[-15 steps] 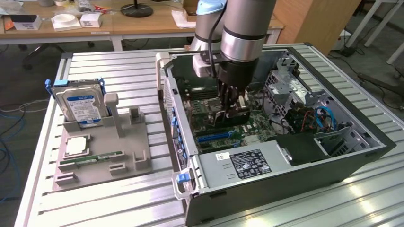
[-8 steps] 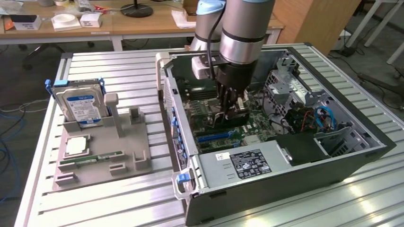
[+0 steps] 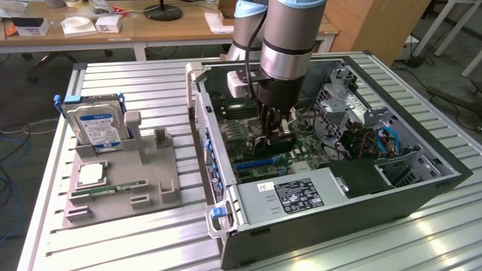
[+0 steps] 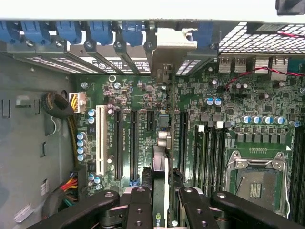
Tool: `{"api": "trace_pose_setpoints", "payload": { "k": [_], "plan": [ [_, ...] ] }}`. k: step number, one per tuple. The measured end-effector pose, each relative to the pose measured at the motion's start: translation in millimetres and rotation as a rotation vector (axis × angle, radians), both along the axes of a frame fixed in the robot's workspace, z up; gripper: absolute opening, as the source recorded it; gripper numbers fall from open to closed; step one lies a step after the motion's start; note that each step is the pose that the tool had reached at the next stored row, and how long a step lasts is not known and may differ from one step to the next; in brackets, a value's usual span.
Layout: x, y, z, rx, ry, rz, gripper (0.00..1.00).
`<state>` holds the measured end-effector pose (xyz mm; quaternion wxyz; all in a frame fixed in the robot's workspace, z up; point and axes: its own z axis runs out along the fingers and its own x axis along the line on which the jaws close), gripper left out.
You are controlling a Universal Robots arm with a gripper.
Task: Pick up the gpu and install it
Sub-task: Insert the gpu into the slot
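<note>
As the arm [image 3: 290, 39] points straight down into the case [image 3: 331, 220], its claw [image 4: 163, 193] pinches the gpu [image 4: 159, 162].

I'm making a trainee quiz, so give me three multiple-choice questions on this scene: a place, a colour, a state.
1. Where is the hard drive? A in the grey tray; B in a drawer; C on a shelf.
2. Colour of the memory stick? A red; B green; C white.
3. The tool is: A open over the tray; B shut on the gpu; C shut on a cable.
Answers: A, it stands upright in the tray; B, it lies green on the tray; B, the card sits edge-on between its fingers.
</note>
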<state>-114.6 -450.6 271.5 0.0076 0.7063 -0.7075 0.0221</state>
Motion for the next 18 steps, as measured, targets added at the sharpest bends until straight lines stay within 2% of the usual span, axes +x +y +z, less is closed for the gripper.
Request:
{"api": "trace_pose_setpoints", "payload": {
  "k": [8,18],
  "plan": [
    [-1.8,0.0,-7.1,0.0000,0.0000,0.000,0.26],
    [-3.5,0.0,-8.4,-0.0001,-0.0006,0.004,0.26]
  ]
}}
